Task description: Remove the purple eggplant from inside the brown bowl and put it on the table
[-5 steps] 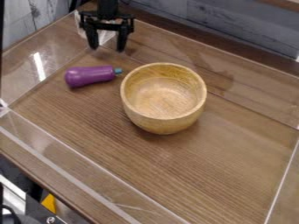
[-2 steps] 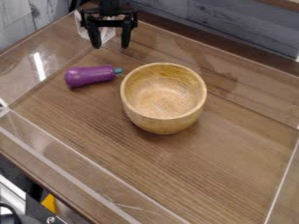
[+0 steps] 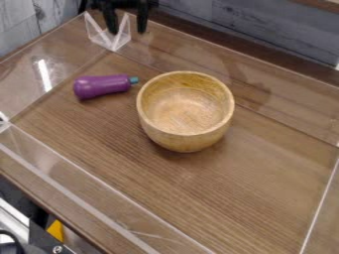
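Lying on table [image 3: 199, 198], eggplant [image 3: 103, 86] at left of frame, just left of bowl [image 3: 185, 109], not touching. Bowl centre frame, upright. Gripper [image 3: 117, 17] at top left edge, above table, holding nothing; jaw gap mostly cropped, can't tell.

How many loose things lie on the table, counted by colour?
Purple: 1, the eggplant, on the table beside the bowl.
Light brown: 1, the empty wooden bowl.
Total: 2
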You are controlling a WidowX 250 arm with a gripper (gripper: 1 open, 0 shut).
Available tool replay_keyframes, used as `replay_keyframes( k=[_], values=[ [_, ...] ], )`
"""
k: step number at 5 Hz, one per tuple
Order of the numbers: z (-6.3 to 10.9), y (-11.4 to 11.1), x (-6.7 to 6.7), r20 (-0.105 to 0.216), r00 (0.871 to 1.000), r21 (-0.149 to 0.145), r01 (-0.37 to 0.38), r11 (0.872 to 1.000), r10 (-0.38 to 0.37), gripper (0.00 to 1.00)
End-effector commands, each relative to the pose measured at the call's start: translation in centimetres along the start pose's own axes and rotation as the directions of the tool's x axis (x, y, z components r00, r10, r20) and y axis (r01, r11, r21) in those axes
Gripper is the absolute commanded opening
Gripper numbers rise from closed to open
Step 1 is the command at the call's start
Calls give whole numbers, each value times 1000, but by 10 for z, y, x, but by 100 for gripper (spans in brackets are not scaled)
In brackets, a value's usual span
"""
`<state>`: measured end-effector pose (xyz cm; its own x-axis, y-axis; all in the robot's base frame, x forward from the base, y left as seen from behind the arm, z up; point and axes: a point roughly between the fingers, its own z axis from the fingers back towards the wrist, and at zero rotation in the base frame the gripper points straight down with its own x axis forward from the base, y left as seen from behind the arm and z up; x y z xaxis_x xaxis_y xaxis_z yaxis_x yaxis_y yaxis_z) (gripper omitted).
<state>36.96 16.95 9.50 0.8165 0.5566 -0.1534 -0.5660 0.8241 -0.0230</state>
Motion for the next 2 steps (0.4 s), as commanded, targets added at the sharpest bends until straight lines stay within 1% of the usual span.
replay_keyframes(
  k=[1,2],
  values=[
    [29,10,4,79,995,-9,-67,998,67,0],
    [28,15,8,83,987,-8,-136,991,136,0]
  ],
)
